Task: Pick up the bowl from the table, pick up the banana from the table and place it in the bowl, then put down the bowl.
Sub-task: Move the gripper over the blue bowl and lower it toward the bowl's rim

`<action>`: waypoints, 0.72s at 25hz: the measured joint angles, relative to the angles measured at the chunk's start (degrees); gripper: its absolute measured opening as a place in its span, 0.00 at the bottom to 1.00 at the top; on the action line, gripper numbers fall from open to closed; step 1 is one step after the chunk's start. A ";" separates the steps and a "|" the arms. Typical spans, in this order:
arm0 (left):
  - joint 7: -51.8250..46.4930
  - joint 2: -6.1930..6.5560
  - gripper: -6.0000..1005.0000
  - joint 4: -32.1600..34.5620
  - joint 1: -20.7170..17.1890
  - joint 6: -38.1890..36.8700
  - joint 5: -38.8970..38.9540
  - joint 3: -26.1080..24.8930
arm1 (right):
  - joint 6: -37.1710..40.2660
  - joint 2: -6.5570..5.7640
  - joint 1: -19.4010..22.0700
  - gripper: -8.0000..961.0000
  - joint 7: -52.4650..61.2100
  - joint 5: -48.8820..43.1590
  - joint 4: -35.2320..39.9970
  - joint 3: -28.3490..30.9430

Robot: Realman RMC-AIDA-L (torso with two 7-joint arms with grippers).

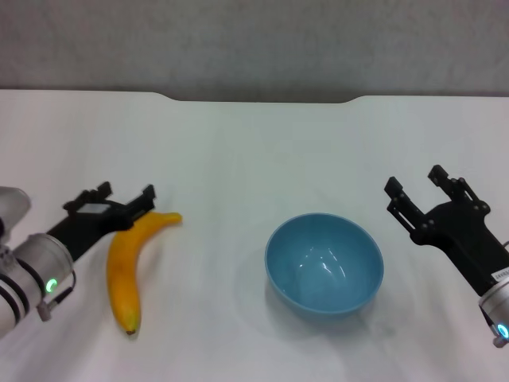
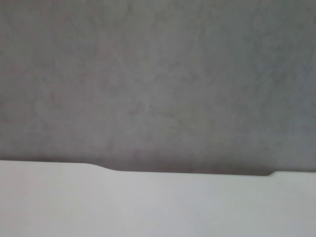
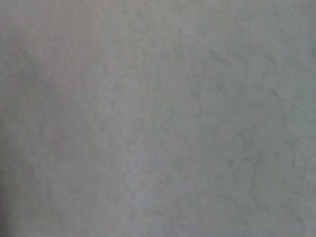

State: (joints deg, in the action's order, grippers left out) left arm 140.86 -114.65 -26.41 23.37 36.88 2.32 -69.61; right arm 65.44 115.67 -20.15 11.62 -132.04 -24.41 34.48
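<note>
White table (image 1: 238, 151) holds one bowl (image 1: 324, 265), one banana (image 1: 131, 267); left hand (image 1: 126, 197) and right hand (image 1: 417, 188) both spread.

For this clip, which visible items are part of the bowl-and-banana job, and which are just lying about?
Part of the job:
- bowl, empty, upright on the table
- banana, lying on the table to the bowl's left
- left gripper, open, beside the banana's far end
- right gripper, open, right of the bowl

Lying about:
- nothing else; only the grey wall behind

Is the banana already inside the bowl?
No, the banana lies on the table beside the left gripper, apart from the empty bowl.
</note>
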 joint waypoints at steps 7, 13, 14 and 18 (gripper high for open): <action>2.94 -1.89 0.87 1.35 -0.46 0.03 0.09 -8.28 | -0.01 -0.01 -0.68 0.81 -0.06 0.01 -0.39 -0.29; 4.21 -2.07 0.88 1.29 -0.19 -0.52 4.16 -8.83 | -0.02 -0.01 -0.97 0.80 -0.09 0.17 -0.09 -0.32; 5.71 -2.07 0.88 1.22 -0.21 -0.40 5.50 -9.29 | -0.02 0.00 -1.02 0.80 -0.10 0.15 -0.08 -0.32; 12.70 -2.12 0.88 1.51 -0.88 0.06 6.85 -11.26 | -0.04 0.06 -1.10 0.80 -0.11 -0.02 -0.28 -0.48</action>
State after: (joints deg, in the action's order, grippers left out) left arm 153.57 -116.77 -24.89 22.49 36.94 9.17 -80.87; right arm 65.39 115.73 -21.26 11.51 -132.06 -24.68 34.01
